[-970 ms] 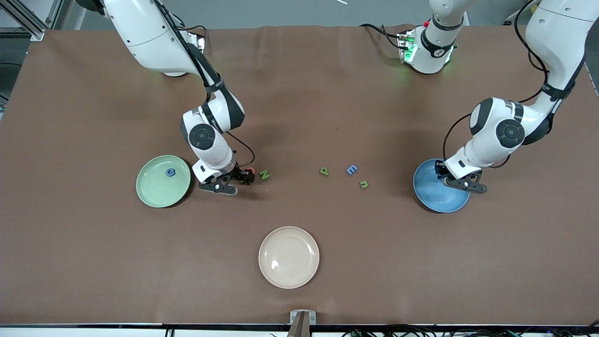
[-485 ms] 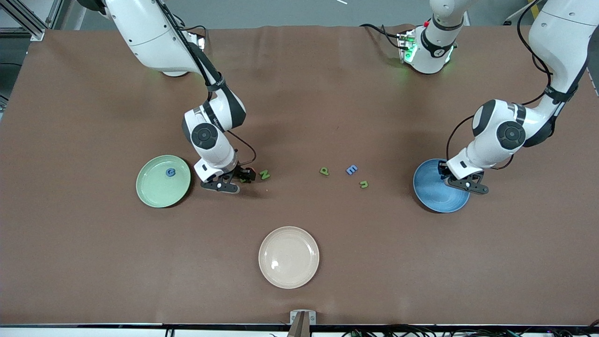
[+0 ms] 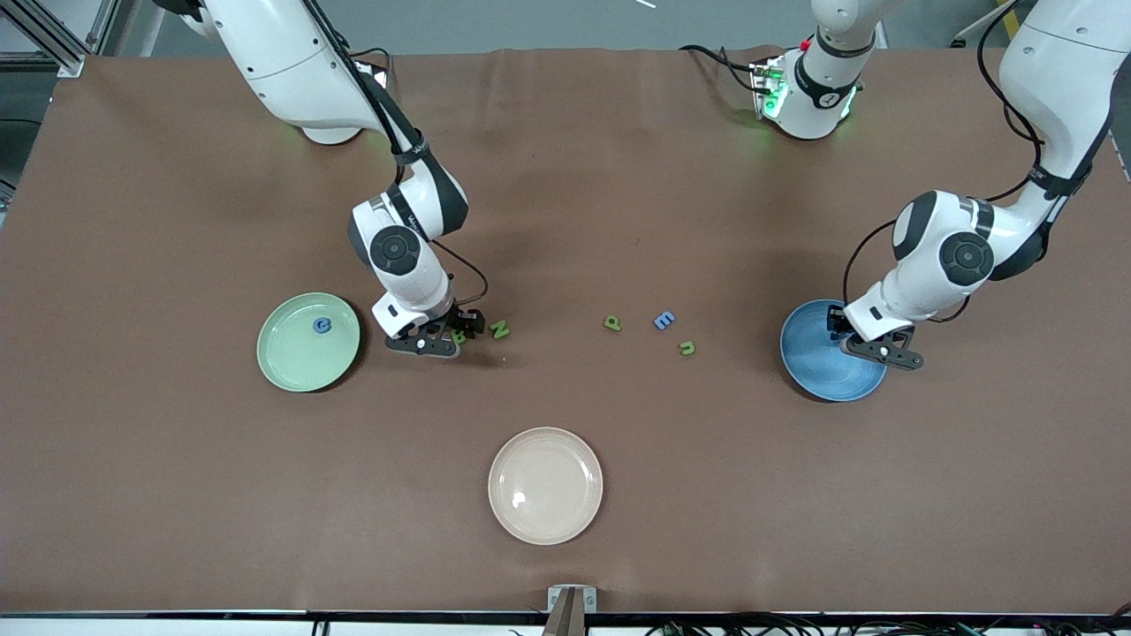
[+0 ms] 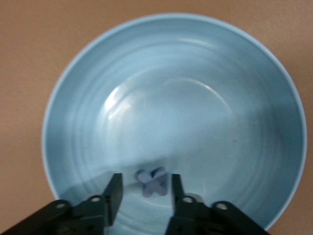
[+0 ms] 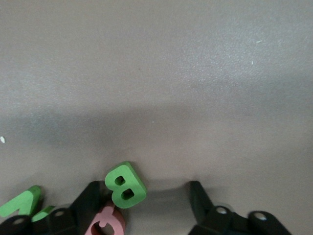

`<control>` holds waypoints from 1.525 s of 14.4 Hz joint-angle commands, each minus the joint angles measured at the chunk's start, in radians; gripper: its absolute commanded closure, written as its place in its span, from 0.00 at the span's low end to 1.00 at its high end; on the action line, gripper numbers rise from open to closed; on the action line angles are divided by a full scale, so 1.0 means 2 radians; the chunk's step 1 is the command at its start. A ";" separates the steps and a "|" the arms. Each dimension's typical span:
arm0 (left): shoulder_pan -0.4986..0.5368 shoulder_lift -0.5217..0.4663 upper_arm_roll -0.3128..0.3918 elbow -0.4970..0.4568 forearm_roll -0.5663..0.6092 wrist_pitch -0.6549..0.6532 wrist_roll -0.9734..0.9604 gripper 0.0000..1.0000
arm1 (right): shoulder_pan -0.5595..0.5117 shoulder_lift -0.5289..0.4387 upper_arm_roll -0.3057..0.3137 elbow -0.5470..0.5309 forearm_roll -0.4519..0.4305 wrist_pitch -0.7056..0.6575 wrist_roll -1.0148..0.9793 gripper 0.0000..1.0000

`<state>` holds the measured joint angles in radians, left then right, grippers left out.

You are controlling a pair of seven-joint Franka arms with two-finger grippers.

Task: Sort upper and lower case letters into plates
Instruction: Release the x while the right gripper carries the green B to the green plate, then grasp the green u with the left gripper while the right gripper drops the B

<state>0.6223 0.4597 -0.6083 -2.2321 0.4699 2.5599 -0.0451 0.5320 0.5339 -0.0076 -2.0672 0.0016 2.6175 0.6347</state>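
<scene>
Here the left gripper (image 4: 144, 196), fingers parted over the blue plate (image 3: 817, 367) at mid-right of the front view, has a blue letter (image 4: 151, 181) lying loose between them, apparently just dropped. Meanwhile the right gripper (image 5: 146, 203), left of centre beside the mint plate (image 3: 287, 358), stands open around the green B (image 5: 125, 185) and red letter (image 5: 106, 223), gripping neither.

Cream-white plate (image 3: 545, 485) on brown table (image 3: 177, 486), nearest the front camera

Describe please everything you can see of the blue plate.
The blue plate is round and shallow, glossy medium blue with a paler rim, and lies flat on the brown table at the left arm's end. A small blue letter lies inside it. The left gripper hangs over it, fingers apart around the letter without holding it.
</scene>
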 commanded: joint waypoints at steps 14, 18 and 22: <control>-0.233 0.109 -0.014 0.219 -0.006 -0.141 -0.367 0.01 | -0.025 -0.026 -0.006 -0.016 -0.024 -0.005 -0.040 1.00; -0.302 0.138 0.039 0.232 0.036 -0.129 -0.444 0.05 | -0.106 -0.084 -0.005 -0.020 -0.023 -0.091 -0.175 1.00; -0.314 0.148 0.040 0.243 0.036 -0.127 -0.476 0.07 | -0.178 -0.108 -0.005 -0.026 -0.022 -0.127 -0.296 1.00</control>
<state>0.0081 0.7530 -0.5358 -1.7725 0.5222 2.3141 -0.9578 0.2380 0.3636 -0.0376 -2.0685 -0.0234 2.3717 0.1259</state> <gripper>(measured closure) 0.057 0.718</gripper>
